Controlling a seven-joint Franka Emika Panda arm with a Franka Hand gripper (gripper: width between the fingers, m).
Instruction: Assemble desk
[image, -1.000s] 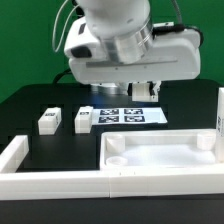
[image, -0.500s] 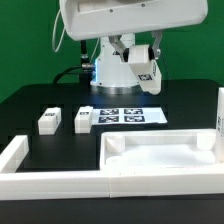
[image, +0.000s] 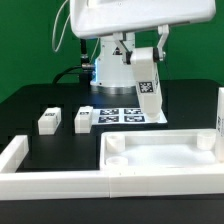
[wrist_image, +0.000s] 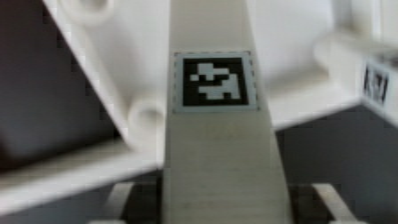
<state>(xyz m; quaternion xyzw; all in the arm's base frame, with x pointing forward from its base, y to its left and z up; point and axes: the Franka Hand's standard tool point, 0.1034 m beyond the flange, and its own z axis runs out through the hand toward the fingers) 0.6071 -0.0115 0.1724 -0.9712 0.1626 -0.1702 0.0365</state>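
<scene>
My gripper (image: 143, 52) is shut on a white square-section desk leg (image: 149, 90) with a black-and-white tag and holds it in the air, tilted, above the marker board (image: 112, 116). In the wrist view the leg (wrist_image: 214, 130) runs down the middle between my fingers (wrist_image: 128, 196), with parts of the white tabletop (wrist_image: 98, 60) blurred behind it. The tabletop panel (image: 165, 158) lies rim-up at the front right. Two more legs (image: 48, 120) (image: 82, 120) lie on the black table at the left. Another leg (image: 219, 110) stands at the right edge.
A long low white border wall (image: 45, 185) runs along the front and up the left side. The robot's base (image: 115, 72) and cables stand at the back, behind the marker board.
The arm has risen out of the upper part of the view. The held leg has been lifted higher, tilting over the marker board.
</scene>
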